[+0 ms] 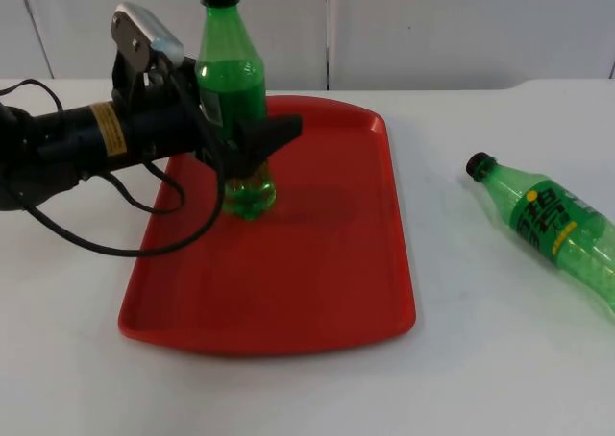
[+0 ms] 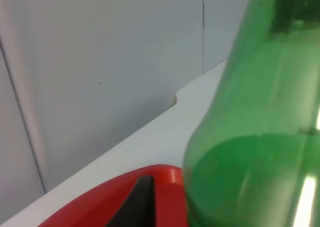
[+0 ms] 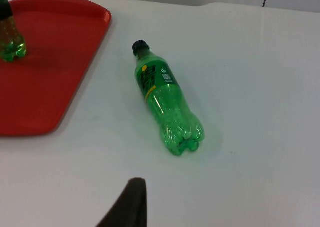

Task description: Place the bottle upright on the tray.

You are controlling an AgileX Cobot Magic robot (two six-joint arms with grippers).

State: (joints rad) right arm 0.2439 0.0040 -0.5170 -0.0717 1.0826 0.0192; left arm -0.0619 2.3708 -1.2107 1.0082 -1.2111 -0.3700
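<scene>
Bottle (image 1: 233,100), green with a black cap, stands upright on the red tray (image 1: 317,292), in the tray's far half toward the partition wall and nearer the tray's left rim. The left gripper (image 1: 252,138) reaches in level from beyond the tray's left rim, its arm lying nearly horizontal above the table, and its black fingers sit open around the bottle's body just below the middle; the bottle's base touches the tray floor. In the left wrist view the bottle (image 2: 260,127) sits right against the camera, with the tray's rim (image 2: 150,174) and one black fingertip (image 2: 137,202) beneath it. Most of the tray floor on the near side of the bottle and toward the tray's right rim is bare red. A second green bottle (image 1: 553,227), labelled and black-capped, lies on its side on the white table (image 1: 480,378), well apart from the tray beyond its right rim, cap pointing toward the tray. The right wrist view looks down on this lying bottle (image 3: 167,104) with the tray's corner (image 3: 75,47) beside it; whether the right gripper's fingers are open cannot be told.
</scene>
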